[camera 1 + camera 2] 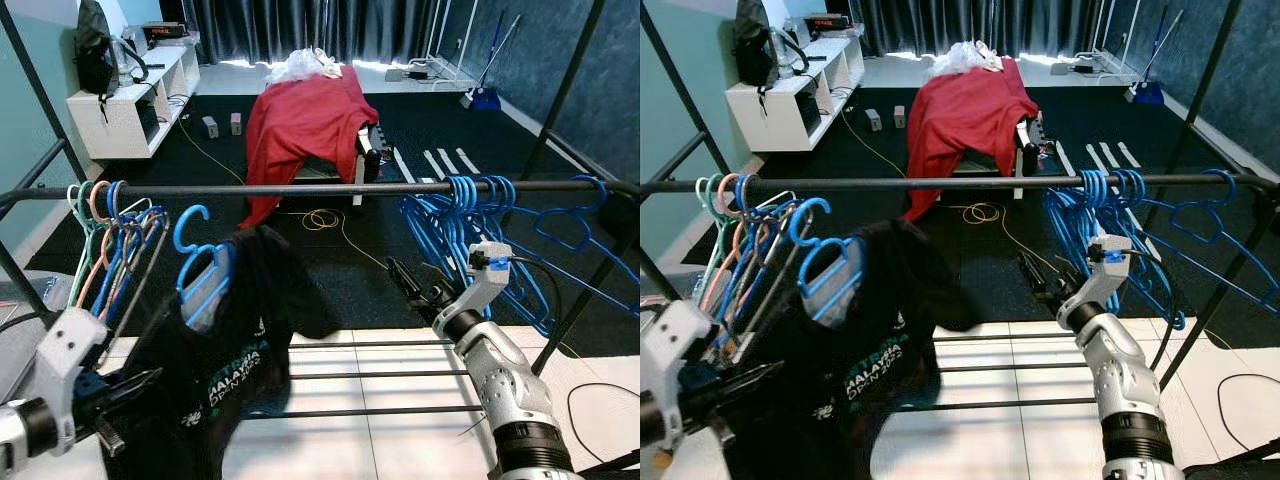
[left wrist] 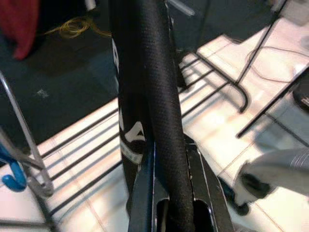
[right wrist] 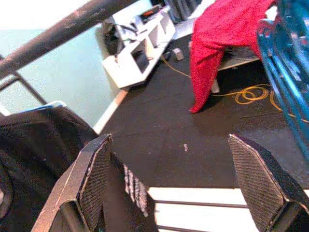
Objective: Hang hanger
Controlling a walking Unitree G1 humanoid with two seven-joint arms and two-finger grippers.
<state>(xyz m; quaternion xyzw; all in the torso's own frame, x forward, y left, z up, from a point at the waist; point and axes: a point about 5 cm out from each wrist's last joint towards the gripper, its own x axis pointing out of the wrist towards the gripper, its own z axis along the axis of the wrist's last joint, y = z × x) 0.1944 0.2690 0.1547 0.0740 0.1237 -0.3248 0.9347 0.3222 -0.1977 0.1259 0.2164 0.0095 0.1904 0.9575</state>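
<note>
Left pincer (image 1: 125,385) clamped on black shirt (image 1: 225,370) | right pincer (image 1: 410,285) open, empty | lift blue hanger (image 1: 200,270) hook clear above rail (image 1: 300,188), then lower

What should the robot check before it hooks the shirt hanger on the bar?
1. Left tool shut on the shirt: ok.
2. Hanger in the shirt, hook pointing up: ok.
3. Hook over the bar: not ok, it sits just below.
4. Free bar between the left hangers and the right hangers: ok.
5. Right tool open, holding nothing: ok.
6. Shirt clear of the lower rails: cannot tell.
</note>
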